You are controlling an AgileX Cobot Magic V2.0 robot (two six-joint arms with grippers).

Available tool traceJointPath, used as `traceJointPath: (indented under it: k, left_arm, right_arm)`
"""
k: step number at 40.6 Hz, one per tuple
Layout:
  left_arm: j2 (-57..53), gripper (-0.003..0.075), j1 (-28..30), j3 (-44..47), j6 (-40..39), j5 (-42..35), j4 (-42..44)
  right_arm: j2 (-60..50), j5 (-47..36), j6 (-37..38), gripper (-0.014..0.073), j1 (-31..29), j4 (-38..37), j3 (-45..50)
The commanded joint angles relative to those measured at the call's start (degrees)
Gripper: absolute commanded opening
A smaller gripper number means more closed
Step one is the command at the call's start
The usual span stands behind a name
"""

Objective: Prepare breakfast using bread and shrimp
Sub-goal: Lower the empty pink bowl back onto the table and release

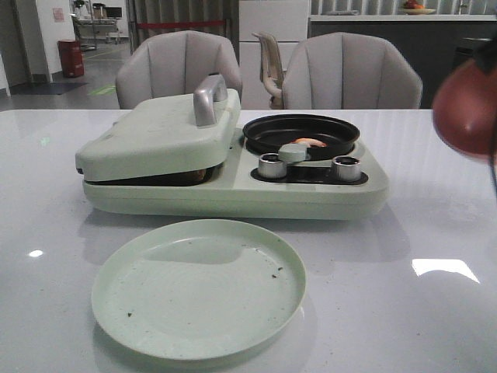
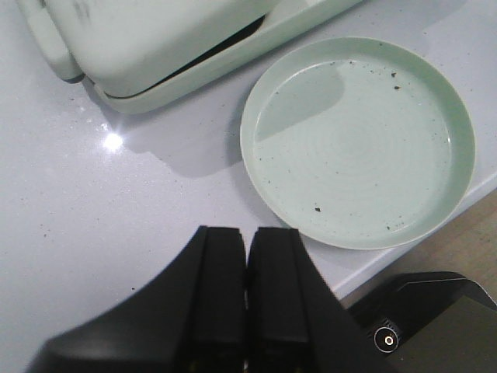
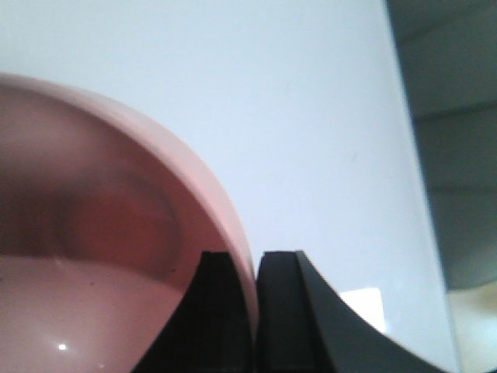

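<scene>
The shrimp (image 1: pixel 309 142), small and pink-orange, lies in the round black pan (image 1: pixel 268 136) on the right side of the pale green breakfast maker (image 1: pixel 311 194). The bread is hidden under the maker's lowered lid (image 1: pixel 155 136); only a brownish sliver (image 1: pixel 198 176) shows in the gap. My right gripper (image 3: pixel 255 256) is shut on the rim of a pink bowl (image 3: pixel 101 233), which hangs in the air at the right edge of the front view (image 1: pixel 466 109). My left gripper (image 2: pixel 247 233) is shut with nothing in it, above the bare table beside the plate.
A pale green plate (image 1: pixel 199 287) with a few dark crumbs sits in front of the maker, also seen in the left wrist view (image 2: pixel 357 148). Two metal knobs (image 1: pixel 272 165) stand on the maker's front. Two grey chairs (image 1: pixel 349 74) stand behind the table.
</scene>
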Motion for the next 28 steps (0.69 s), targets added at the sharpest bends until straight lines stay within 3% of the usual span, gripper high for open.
traceJointPath:
  k: [1,7,11,19,24,28]
  left_arm:
    - [0.4,0.0111,-0.4,-1.4,-0.5,-3.8,-0.2]
    - [2.4,0.0111,-0.4,-1.4,-0.5,-4.0,-0.2]
    - [3.5,0.0111,-0.4,-1.4,-0.5,-4.0,-0.2]
    - [4.1,0.0111,-0.4,-1.4,-0.5,-4.0,-0.2]
    - [4.1,0.0111,-0.4,-1.4,-0.5,-4.0,-0.2]
    - [4.1,0.0111,-0.4,-1.4,-0.5,-3.8,-0.2]
  right_arm:
    - [-4.3,-4.4,-12.0,0.0042,-8.6,15.2,3.4]
    - [-2.8,-7.2,-29.0,0.0042,-19.2,37.4,7.9]
    - [-0.8,-9.2,-36.8,0.0042,-22.6,46.1,9.3]
    - [3.0,-10.0,-40.2,0.0064,-23.2,51.3,9.3]
    - [4.7,-10.2,-40.2,0.0168,-23.1,51.8,9.3]
    - [5.0,-10.3,-40.2,0.0302,-23.1,51.7,9.3]
